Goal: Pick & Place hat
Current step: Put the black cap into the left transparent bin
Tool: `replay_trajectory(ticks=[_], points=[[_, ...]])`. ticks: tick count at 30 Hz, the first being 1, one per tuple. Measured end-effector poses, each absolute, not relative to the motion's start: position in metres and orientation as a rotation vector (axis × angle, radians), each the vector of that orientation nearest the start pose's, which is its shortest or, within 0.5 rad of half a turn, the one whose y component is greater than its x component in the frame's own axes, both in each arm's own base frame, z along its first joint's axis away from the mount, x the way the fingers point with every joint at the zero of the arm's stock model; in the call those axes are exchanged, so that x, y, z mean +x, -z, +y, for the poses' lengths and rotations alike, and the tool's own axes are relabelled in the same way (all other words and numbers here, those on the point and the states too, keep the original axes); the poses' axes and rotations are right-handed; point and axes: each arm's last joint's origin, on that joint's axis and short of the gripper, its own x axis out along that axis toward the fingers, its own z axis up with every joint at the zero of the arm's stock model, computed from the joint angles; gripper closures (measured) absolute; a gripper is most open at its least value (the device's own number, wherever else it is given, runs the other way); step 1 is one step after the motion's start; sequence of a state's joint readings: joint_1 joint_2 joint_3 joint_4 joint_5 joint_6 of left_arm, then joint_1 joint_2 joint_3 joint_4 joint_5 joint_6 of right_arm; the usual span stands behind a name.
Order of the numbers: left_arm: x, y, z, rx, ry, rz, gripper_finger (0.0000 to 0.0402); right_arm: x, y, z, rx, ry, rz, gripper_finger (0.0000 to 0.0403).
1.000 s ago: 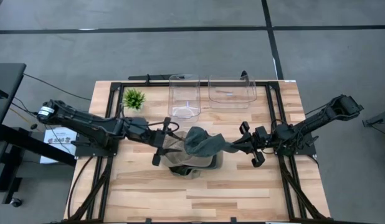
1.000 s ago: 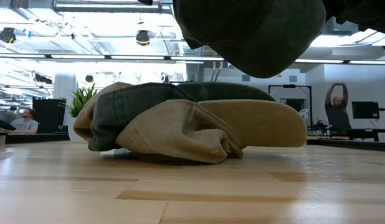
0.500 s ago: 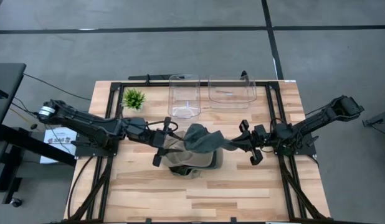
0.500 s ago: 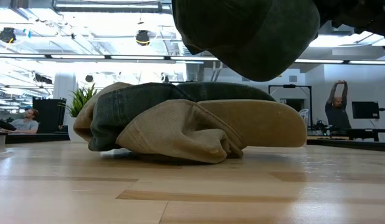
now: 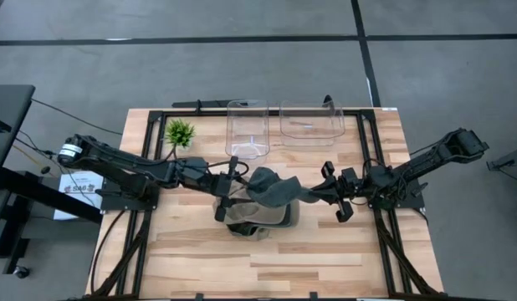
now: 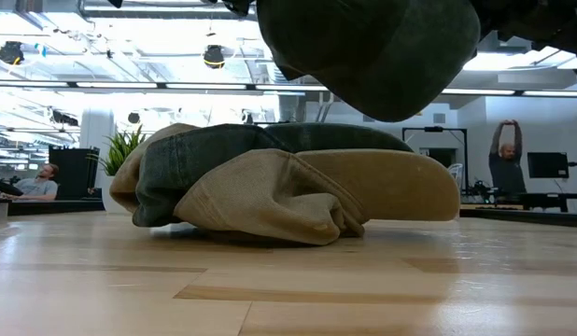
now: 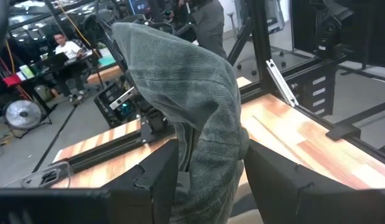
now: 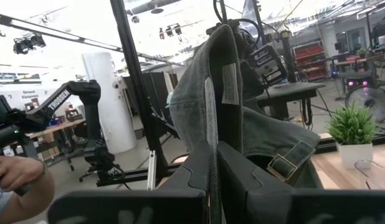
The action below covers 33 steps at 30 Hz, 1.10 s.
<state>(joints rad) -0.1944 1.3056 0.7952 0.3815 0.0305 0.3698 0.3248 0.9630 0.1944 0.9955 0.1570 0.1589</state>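
Right tool point(image 5: 319, 196) clenched on back edge of dark green hat point(image 5: 273, 191), holding it clear of table point(image 5: 325, 251), above table centre. Left tool point(image 5: 226, 189) with fingers point(image 7: 156, 180) spread, either side of hanging hat fabric; contact cannot tell. Beneath raised hat, pile of hats point(image 6: 270, 191) rests on table centre: tan cap, denim one partly under tan fabric. Small plant point(image 5: 181, 131) near far left corner; two clear bins point(image 5: 285, 125) along far edge.
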Motion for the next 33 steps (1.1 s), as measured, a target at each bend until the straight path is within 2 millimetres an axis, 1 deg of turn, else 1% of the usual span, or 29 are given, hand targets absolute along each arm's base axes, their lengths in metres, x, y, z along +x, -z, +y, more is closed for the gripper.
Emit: replay_trajectory(ticks=[18, 25, 33], points=[[0.284, -0.280, -0.058, 0.367, 0.281, 0.069, 0.0227, 0.173, -0.215, 0.053, 0.212, -0.184, -0.207, 0.0395], [0.286, -0.279, -0.059, 0.366, 0.295, 0.059, 0.0263, 0.173, -0.215, 0.053, 0.212, -0.184, -0.207, 0.0395], [0.298, -0.261, -0.059, 0.368, 0.293, 0.109, 0.0296, 0.173, -0.215, 0.053, 0.212, -0.184, -0.206, 0.0395]])
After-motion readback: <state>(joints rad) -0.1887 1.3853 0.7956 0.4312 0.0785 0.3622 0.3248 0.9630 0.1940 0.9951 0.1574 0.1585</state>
